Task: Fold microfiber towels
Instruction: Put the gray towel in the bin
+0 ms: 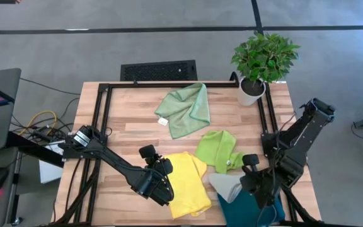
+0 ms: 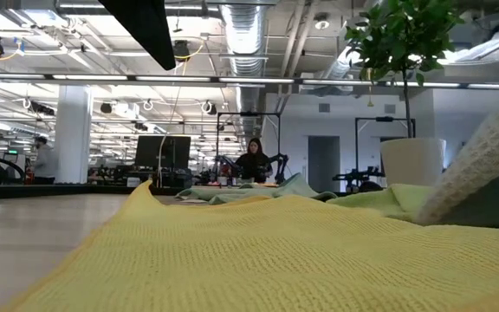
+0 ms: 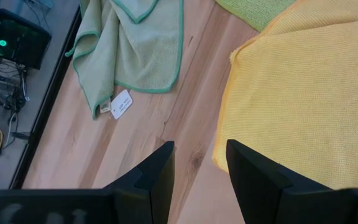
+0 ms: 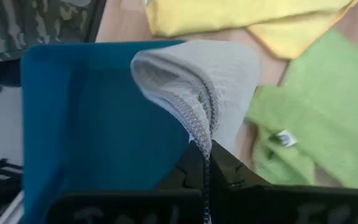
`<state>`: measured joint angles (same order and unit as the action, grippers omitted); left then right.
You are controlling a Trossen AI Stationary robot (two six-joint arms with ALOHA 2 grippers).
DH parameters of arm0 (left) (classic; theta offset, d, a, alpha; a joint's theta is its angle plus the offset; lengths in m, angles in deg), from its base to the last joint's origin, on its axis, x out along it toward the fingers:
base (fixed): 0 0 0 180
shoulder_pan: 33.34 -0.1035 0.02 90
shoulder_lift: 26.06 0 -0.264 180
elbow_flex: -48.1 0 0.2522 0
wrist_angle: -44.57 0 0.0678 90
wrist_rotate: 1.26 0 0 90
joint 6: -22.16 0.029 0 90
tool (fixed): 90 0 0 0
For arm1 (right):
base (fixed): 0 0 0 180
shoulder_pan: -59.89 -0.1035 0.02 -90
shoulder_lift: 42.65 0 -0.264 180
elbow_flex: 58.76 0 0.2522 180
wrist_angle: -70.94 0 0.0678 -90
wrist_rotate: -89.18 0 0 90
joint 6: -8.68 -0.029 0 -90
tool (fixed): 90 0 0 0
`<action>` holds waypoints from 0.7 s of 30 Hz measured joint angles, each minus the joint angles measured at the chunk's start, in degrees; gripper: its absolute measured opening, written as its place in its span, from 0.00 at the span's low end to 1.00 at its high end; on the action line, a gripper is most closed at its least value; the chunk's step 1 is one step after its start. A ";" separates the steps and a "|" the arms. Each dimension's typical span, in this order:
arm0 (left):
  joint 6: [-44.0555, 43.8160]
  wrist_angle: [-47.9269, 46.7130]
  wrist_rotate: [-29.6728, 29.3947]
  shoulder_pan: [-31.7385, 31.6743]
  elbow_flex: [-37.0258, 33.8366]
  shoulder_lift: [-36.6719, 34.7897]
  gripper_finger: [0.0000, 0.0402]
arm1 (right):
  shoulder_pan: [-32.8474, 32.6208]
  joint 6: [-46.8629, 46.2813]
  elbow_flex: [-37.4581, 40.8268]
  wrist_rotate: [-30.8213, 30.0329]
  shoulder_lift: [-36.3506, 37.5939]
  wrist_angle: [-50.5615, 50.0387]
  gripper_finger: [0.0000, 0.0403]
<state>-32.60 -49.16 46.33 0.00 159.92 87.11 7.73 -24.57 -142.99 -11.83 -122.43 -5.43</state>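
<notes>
Grey-blue towel point(image 4: 197, 81) pinched in right end effector point(image 4: 207, 163) — over teal tray point(image 4: 86, 118).

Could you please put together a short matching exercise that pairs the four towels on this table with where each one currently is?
Things:
1. sage green towel
2. yellow towel
3. lime green towel
4. grey-blue towel

Places:
A. pinched in the shut right gripper over the teal tray
B. crumpled mid-table, between the yellow and grey-blue ones
C. spread at the far side, near the potted plant
D. lying by the open left gripper

Pairs: 1-C, 2-D, 3-B, 4-A
</notes>
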 joint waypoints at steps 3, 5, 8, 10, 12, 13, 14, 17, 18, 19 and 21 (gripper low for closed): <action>0.00 0.00 0.00 0.00 0.00 0.00 0.35 | -0.73 -1.68 0.00 1.66 -0.01 -0.02 0.03; 0.02 0.00 0.00 0.00 0.00 0.00 0.35 | -1.32 -2.69 0.00 2.33 -0.02 -0.03 0.03; 0.02 -0.02 0.00 0.00 0.00 0.00 0.35 | -2.19 -4.01 0.00 3.69 -0.02 -0.02 0.03; 0.02 -0.01 0.00 0.00 0.00 0.00 0.35 | -2.88 -5.08 0.02 4.23 -0.02 0.00 0.03; 0.02 -0.02 0.00 0.00 0.00 0.00 0.35 | -3.61 -6.60 0.02 5.21 -0.02 0.01 0.03; 0.02 -0.02 0.00 0.00 0.00 0.00 0.35 | -4.05 -7.67 0.02 5.60 -0.02 0.03 0.03; 0.02 0.00 0.00 0.00 0.00 0.00 0.35 | -4.47 -8.85 0.02 6.09 -0.02 0.10 0.03; 0.02 0.00 0.00 0.00 0.00 0.00 0.35 | -5.84 -11.02 0.04 6.90 -0.02 1.59 0.04; 0.02 0.00 0.00 0.00 0.00 0.00 0.35 | -6.26 -11.52 0.04 6.96 -0.02 2.30 0.04; 0.04 -0.01 0.00 0.00 0.00 0.00 0.35 | -6.66 -12.07 0.04 6.98 -0.06 3.06 0.04; 0.04 -0.01 0.00 -0.03 0.00 0.00 0.35 | -7.38 -13.06 0.36 7.07 -0.11 5.07 0.04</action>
<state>-32.56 -49.17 46.33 -0.03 159.92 87.11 0.35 -37.62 -142.63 -4.76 -122.54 -0.36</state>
